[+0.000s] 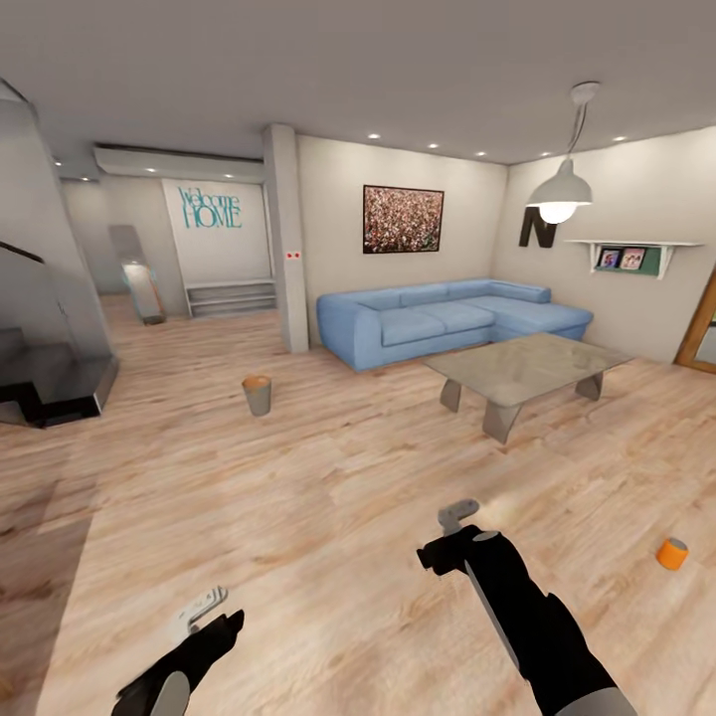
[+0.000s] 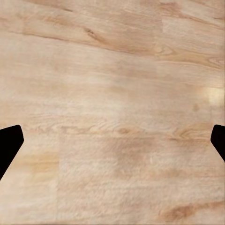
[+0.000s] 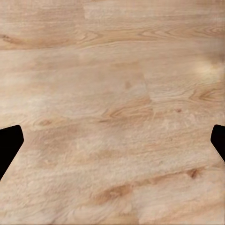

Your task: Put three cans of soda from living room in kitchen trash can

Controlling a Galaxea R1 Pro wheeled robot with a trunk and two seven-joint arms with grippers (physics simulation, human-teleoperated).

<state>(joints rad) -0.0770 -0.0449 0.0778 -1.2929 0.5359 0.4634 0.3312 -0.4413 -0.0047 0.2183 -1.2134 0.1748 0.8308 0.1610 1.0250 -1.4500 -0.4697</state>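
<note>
Orange, the one soda can I see lies on the wood floor at the lower right of the frame, far from the tash can at centre left, and both the left claw and the right claw hang wide open and empty, so reaching low may knock the can rolling.

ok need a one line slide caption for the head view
Living room from the robot's head: both open grippers low, orange soda can on the floor at right, trash can ahead.

Legible text — teal lettering "Welcome HOME" on the white far wall panel. A large dark letter "N" is mounted on the right wall beside the shelf. Nothing else readable.
</note>
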